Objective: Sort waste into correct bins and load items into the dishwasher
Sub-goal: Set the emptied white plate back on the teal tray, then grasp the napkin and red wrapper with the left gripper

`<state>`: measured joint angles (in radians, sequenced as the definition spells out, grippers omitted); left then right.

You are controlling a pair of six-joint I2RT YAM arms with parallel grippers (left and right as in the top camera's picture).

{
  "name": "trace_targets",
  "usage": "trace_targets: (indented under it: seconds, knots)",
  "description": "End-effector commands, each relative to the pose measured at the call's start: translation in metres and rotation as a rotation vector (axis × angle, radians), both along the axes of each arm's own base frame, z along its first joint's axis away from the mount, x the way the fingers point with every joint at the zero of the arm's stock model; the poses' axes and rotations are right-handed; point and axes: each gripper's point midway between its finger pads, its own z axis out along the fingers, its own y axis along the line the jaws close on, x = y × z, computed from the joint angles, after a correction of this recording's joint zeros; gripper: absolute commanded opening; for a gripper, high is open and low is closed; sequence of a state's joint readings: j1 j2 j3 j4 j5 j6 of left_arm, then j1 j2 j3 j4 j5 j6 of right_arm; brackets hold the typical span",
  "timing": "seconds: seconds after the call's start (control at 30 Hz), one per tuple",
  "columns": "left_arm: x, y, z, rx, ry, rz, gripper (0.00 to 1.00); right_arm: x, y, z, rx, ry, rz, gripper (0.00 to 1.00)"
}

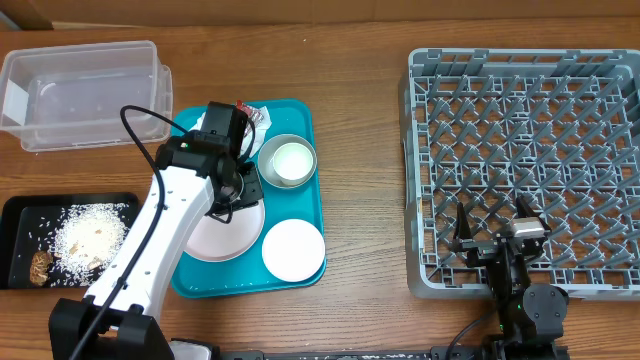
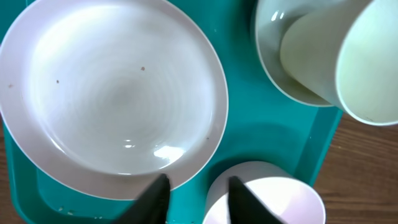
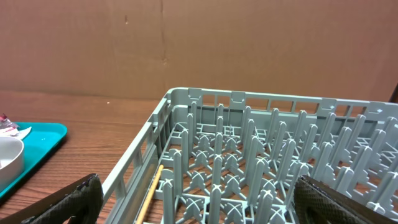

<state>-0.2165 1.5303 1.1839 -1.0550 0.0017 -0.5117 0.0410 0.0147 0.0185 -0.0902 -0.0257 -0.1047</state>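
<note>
My left gripper is open and empty, low over the teal tray. One finger is above the rim of the pale-pink plate, the other above the small white bowl. The grey metal-rimmed bowl holds the white cup. A red wrapper with a scrap of white napkin lies at the tray's back edge, partly hidden by the arm. My right gripper is wide open over the front left corner of the grey dish rack.
The clear tub stands at the back left. The black tray at the front left holds rice crumbs and a brown lump. A thin wooden stick lies inside the rack by its left wall.
</note>
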Motion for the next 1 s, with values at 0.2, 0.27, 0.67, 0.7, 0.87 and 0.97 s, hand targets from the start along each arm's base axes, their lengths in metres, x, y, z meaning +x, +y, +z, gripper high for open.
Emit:
trace_targets:
  seconds: [0.2, 0.27, 0.67, 0.7, 0.87, 0.97]
  knots:
    - [0.032, -0.007, 0.03, -0.013, -0.135, -0.046, 0.46, 0.0, 0.001, -0.001, 0.008, -0.007, 0.001, 1.0]
    - [0.053, 0.0, 0.053, 0.02, -0.224, -0.023, 0.62, 0.0, 0.001, -0.001, 0.008, -0.007, 0.001, 1.0]
    - [0.156, 0.025, 0.135, 0.021, -0.473, -0.124, 1.0, 0.0, 0.0, -0.001, 0.008, -0.007, 0.001, 1.0]
    - [0.164, 0.026, 0.128, 0.049, -0.465, -0.157, 1.0, 0.0, 0.0, -0.001, 0.008, -0.007, 0.001, 1.0]
    - [0.19, 0.055, 0.075, 0.255, -0.371, -0.185, 1.0, 0.0, 0.001, -0.001, 0.008, -0.007, 0.001, 1.0]
    - [0.197, 0.057, 0.042, 0.266, -0.309, -0.193, 1.0, 0.0, 0.0, -0.001, 0.008, -0.007, 0.001, 1.0]
